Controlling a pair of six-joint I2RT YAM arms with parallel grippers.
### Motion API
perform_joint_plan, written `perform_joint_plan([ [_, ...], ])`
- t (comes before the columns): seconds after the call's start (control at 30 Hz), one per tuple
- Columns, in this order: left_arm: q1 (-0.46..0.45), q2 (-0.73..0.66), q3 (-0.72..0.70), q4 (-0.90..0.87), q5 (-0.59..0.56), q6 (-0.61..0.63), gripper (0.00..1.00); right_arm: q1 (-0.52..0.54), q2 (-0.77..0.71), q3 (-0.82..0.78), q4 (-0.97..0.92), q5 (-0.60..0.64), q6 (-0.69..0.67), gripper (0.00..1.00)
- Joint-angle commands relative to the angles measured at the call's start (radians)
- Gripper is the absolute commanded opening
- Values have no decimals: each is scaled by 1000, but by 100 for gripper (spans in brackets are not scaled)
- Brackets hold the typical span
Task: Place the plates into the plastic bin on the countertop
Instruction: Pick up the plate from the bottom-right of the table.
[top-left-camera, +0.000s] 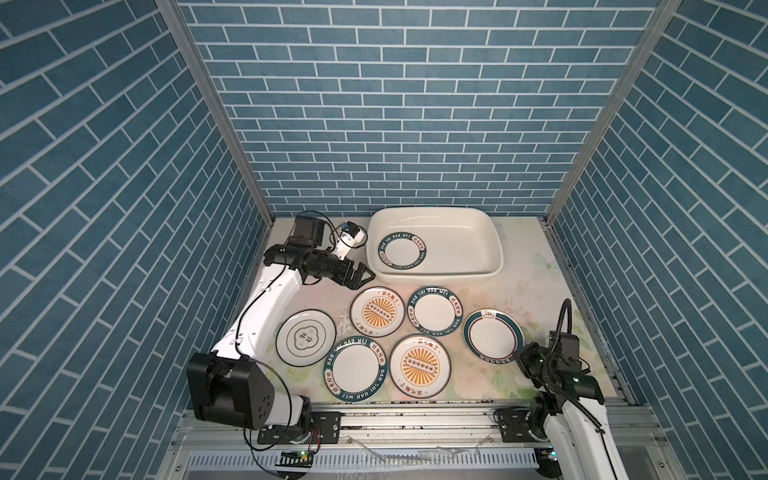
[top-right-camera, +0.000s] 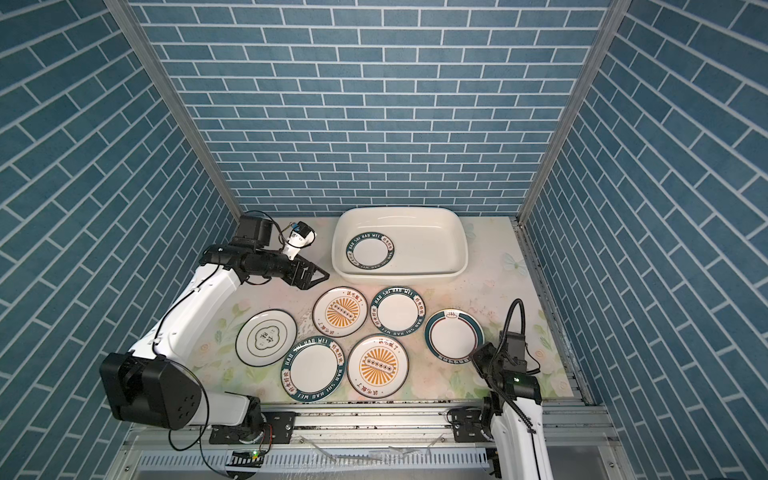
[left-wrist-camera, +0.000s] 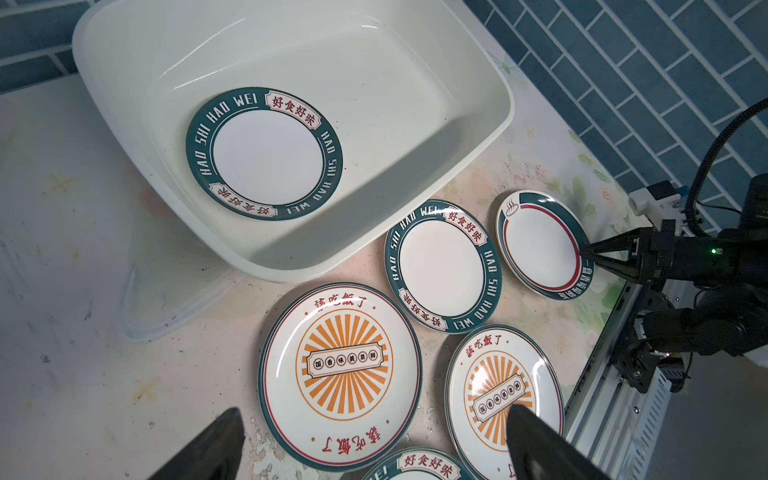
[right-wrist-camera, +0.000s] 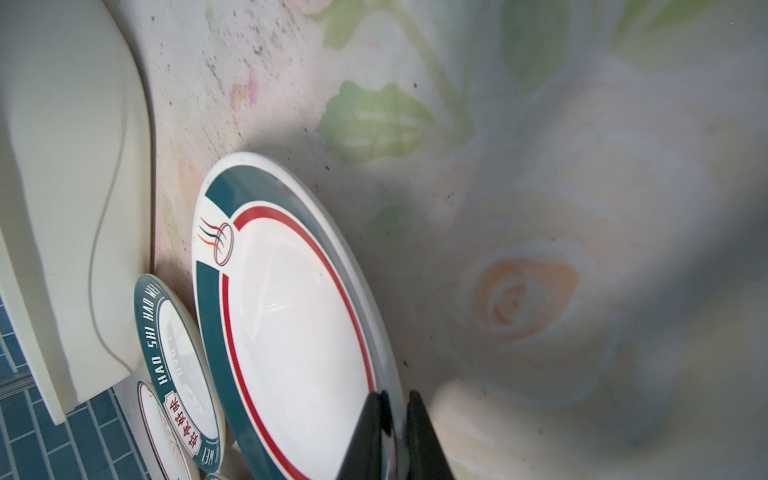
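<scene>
One ringed plate (right-wrist-camera: 299, 332) sits rim-pinched in the right claw (right-wrist-camera: 395, 397).

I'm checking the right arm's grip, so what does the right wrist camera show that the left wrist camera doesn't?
Only the right wrist view: the rim of the teal-red ringed plate seen close between the jaws of the right gripper, plus an orange rose print on the countertop. Only the left wrist view: a lettered plate lying inside the plastic bin, and the left gripper, wide open. Both: the right gripper on that ringed plate, the bin, a second lettered plate on the countertop.
</scene>
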Motion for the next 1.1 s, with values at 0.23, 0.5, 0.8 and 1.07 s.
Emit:
perform_joint_plan([
  [0.23,-13,5,35,-32,-7,4,100,-5,-51,6,-101,-2,-24,9],
  [0.5,-13,9,71,-60,-16,11,100,-5,-75,52,-131,-3,-30,6],
  [0.8,-13,1,87,-75,-23,17,100,-6,-83,87,-151,-6,-39,3],
  [1.07,-12,-5,93,-82,-33,21,100,-5,-49,171,-183,-3,-90,3],
])
